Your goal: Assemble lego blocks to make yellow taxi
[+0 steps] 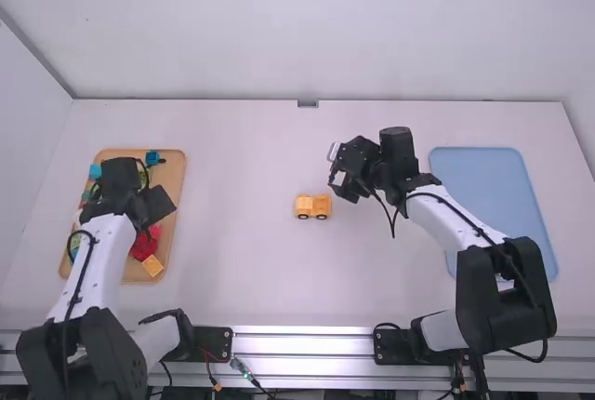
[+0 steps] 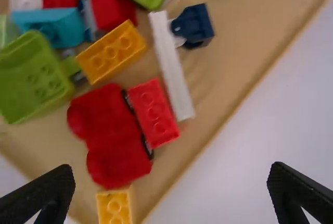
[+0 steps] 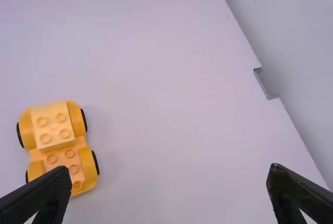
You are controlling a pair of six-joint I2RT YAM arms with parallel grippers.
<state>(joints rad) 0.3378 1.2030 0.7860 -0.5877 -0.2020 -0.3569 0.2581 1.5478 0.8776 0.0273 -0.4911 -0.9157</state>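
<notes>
**Tight quarters on the left, a near neighbour on the right!**

Our left gripper [image 2: 171,168] hangs spread over the tray [image 2: 229,73]; crowding could make us jostle the red car base [image 2: 106,135] grabbing the orange brick [image 2: 112,52]. The yellow taxi [image 1: 314,206] sits just left of our spread right gripper [image 3: 169,167]; an off-centre descent could topple it.

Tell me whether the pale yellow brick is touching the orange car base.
Touching: the right wrist view shows the brick seated on one end of the base.
</notes>
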